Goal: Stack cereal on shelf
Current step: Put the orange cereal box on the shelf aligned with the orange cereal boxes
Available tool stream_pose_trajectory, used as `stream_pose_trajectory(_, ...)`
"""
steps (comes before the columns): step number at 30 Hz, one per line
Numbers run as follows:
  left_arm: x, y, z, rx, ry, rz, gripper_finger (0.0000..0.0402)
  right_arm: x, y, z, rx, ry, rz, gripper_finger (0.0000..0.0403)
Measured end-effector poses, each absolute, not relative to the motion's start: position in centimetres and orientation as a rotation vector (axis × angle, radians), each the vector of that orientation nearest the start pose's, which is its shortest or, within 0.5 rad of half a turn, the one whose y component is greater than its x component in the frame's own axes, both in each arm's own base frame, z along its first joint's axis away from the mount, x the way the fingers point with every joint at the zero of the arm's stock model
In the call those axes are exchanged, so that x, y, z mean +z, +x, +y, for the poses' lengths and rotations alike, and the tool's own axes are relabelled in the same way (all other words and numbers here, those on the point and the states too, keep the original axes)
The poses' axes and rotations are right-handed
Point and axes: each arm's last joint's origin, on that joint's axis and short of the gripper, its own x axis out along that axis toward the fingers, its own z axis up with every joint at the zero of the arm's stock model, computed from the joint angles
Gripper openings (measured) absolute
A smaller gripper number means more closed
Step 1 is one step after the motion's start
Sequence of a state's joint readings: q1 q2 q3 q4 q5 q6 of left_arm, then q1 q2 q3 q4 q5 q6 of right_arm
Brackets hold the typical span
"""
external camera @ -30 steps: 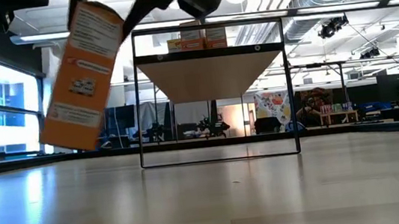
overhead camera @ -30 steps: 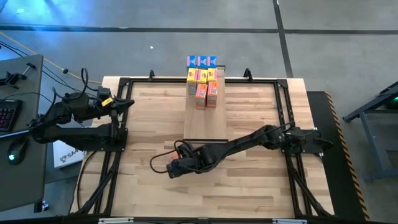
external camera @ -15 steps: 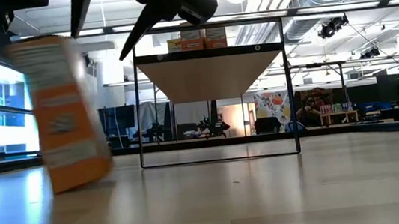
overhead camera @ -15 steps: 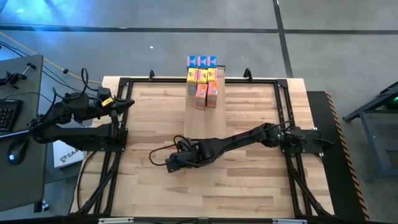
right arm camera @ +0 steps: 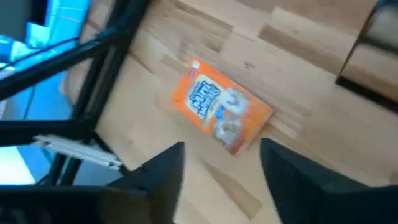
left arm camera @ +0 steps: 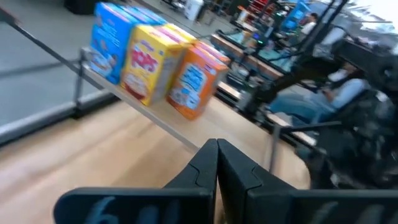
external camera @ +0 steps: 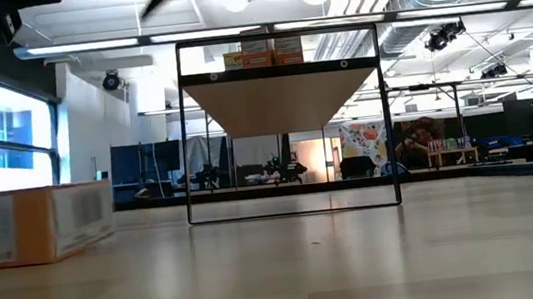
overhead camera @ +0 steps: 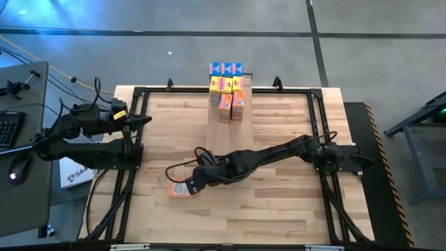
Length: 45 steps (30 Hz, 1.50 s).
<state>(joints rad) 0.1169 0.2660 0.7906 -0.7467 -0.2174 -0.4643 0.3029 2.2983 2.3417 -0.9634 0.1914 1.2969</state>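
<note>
An orange cereal box (right arm camera: 222,114) lies flat on the wooden table, near its front left; it also shows in the high view (overhead camera: 179,189) and the low view (external camera: 34,224). My right gripper (right arm camera: 221,168) hangs open just above it, touching nothing. Several blue, yellow and orange cereal boxes (overhead camera: 226,87) stand upright at the far end of the shelf (overhead camera: 230,132); the left wrist view shows them in a row (left arm camera: 149,62). My left gripper (left arm camera: 217,165) waits shut at the table's left edge (overhead camera: 143,120).
The shelf's dark frame (external camera: 284,122) stands on the table's middle, its top plank raised. A black rail frame (overhead camera: 132,139) runs round the table. A desk with a keyboard and mouse (overhead camera: 14,132) stands left of the table.
My right gripper has let go of the orange cereal box and risen. The box, which hung tilted below the fingers, dropped, tipped over and now lies flat on the table toward its left near side.
</note>
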Motion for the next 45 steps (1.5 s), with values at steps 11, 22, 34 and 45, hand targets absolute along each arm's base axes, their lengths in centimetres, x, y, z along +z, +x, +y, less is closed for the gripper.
stream_pose_trajectory(11, 30.6, 5.3, 0.4, 0.144, -0.633, 0.383, 0.0, 37.3, 40.9, 16.5, -0.344, 0.649, 0.745, 0.0013)
stream_pose_trajectory(22, 23.8, 7.8, -0.1, 0.097, -0.757, 0.607, 0.0, 34.1, 39.9, 23.0, -0.184, 0.421, 0.848, 0.0001)
stream_pose_trajectory(34, 18.0, 9.3, -1.4, 0.058, -0.725, 0.722, 0.0, 27.5, 43.7, 27.8, 0.035, 0.402, 0.854, 0.0)
stream_pose_trajectory(45, 15.6, 9.7, -2.8, 0.105, -0.581, 0.83, 0.0, 21.9, 49.9, 23.8, 0.032, 0.366, 0.754, 0.0)
